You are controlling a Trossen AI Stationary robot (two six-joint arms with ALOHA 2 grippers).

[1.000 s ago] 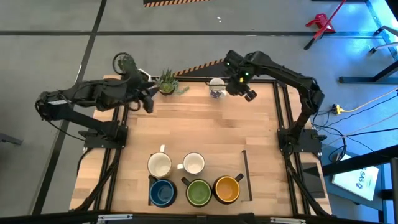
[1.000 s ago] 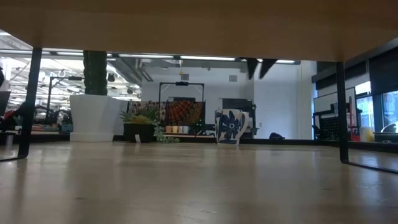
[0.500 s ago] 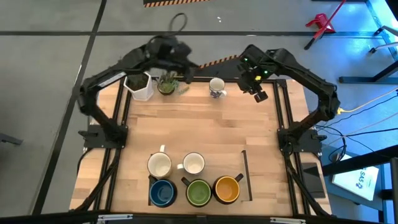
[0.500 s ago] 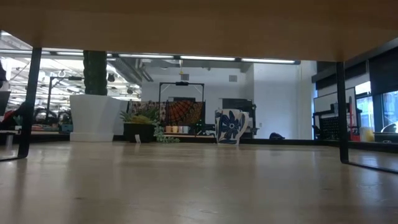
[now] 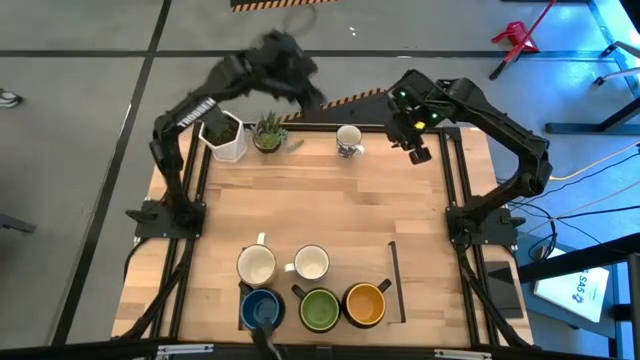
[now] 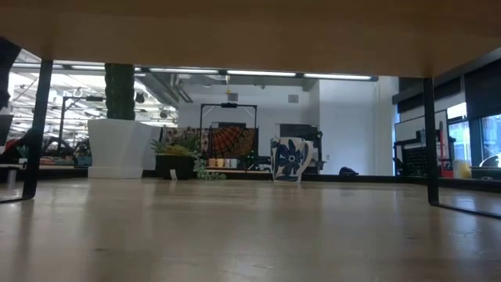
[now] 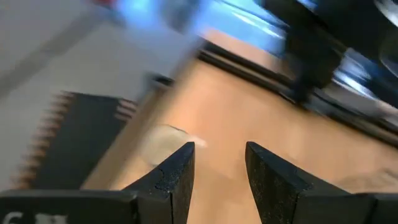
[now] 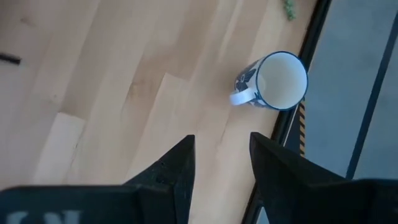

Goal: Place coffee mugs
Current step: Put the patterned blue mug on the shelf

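Observation:
A white mug with a blue pattern (image 5: 348, 140) stands alone at the table's far edge, handle toward the near side; it also shows in the right wrist view (image 8: 273, 81) and the low view (image 6: 291, 160). Five more mugs stand near the front edge: two cream (image 5: 257, 266) (image 5: 312, 264), one blue (image 5: 262, 310), one green (image 5: 319, 309), one orange-yellow (image 5: 365, 304). My right gripper (image 5: 417, 152) (image 8: 221, 142) hangs open above the far right corner, right of the patterned mug. My left gripper (image 5: 312, 95) (image 7: 219, 149) is raised, open and holding nothing, over the far edge left of that mug.
A white pot with a cactus (image 5: 223, 135) and a small spiky green plant (image 5: 269, 131) stand at the far left, under my raised left arm. A dark strip (image 5: 394, 280) lies right of the mug group. Bare wood (image 5: 330, 205) spans the table's middle.
My left arm has swung from the table's far left corner, over the two plants, toward the right along the far edge, and now hangs raised there. My right gripper has risen, rolled and drawn toward the table's right edge, away from the patterned mug. No mug has moved.

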